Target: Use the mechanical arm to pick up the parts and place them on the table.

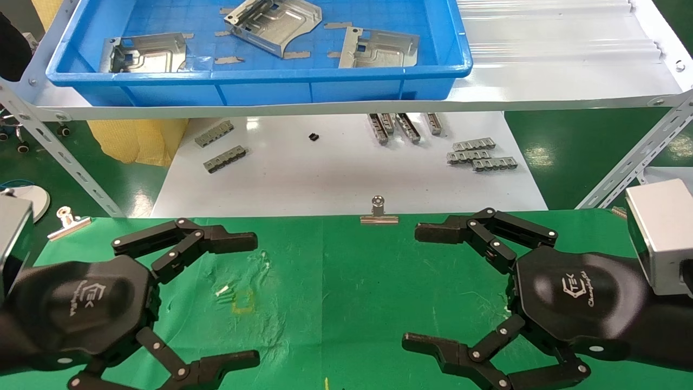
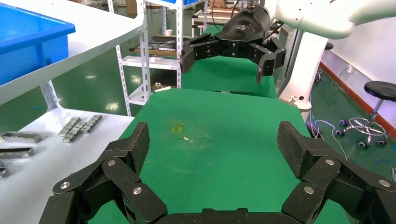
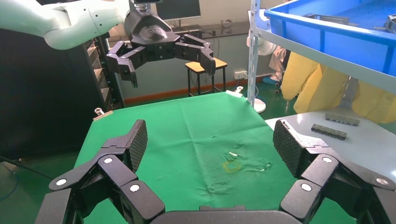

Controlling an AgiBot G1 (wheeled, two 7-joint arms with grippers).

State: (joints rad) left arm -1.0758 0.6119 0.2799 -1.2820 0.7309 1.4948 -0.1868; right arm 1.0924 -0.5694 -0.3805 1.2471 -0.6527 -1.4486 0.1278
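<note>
Green wrinkled cloth covers the bench (image 1: 379, 281), its far edge pinned by a silver binder clip (image 1: 378, 211); beyond it lies a white board (image 1: 335, 168) with small grey toothed strips (image 1: 479, 154), and above that a shelf carries a blue plastic bin (image 1: 260, 86). Three parts sit in the bin: a left plate (image 1: 146, 54), a middle plate (image 1: 273, 24) and a right plate (image 1: 379, 49). None is on the green cloth yet. Both arms hover well above the bench, facing each other. The left hand (image 1: 216, 300) is spread wide with nothing between its fingers; the right hand (image 1: 433, 287) is likewise fully spread and holds nothing. Handling judgement: each part is stamped sheet metal, so expect it to be stiff, light to moderate in weight, smooth and slippery, with thin edges. It should tolerate a firm pinch. Take hold across two opposite straight edges, or on the upturned holed flange, and avoid the curved notch, where contact is short. Orientation: the left plate lies roughly square to the bin wall. The middle plate is rotated, its long axis running diagonally, and it appears to rest tilted rather than flat. The right plate lies with its notched corner toward the bin's centre, its flange edge toward the middle plate.
</note>
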